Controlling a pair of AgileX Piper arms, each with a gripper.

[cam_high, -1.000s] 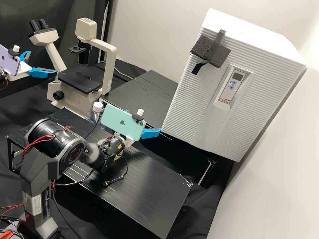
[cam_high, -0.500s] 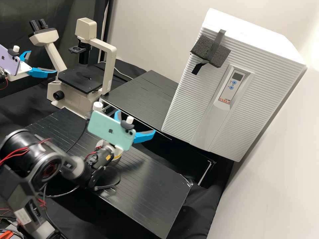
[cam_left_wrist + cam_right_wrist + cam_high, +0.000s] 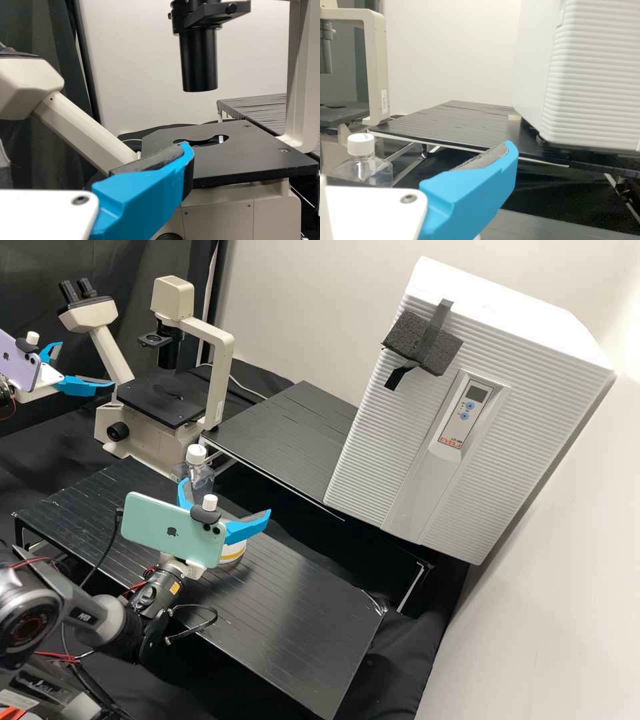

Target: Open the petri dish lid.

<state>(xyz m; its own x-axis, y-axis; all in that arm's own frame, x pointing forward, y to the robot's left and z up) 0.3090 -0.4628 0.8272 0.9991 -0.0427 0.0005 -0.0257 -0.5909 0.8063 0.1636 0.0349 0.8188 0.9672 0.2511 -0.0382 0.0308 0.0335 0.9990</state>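
Observation:
In the high view, my right gripper [image 3: 227, 497] stands open above the near black stand, behind the mint-green phone. Below its fingers is a round white object [image 3: 233, 552] with a yellow band, partly hidden by phone and finger; whether this is the petri dish I cannot tell. My left gripper [image 3: 87, 363], beside the purple phone, is open at the far left before the microscope. In the left wrist view one blue finger of the left gripper [image 3: 145, 195] shows before the microscope stage. The right wrist view has one blue finger of the right gripper [image 3: 475, 192].
A clear bottle with a white cap [image 3: 195, 453] stands just beyond the right gripper. The microscope [image 3: 223, 373] is behind it; a white ribbed incubator [image 3: 373, 440] stands at the right. The near stand's black top [image 3: 313, 613] extends to the right.
My right gripper has moved left and toward the near side, uncovering the bottle and part of the round white object. Its far finger shows more clearly. The left arm has kept still.

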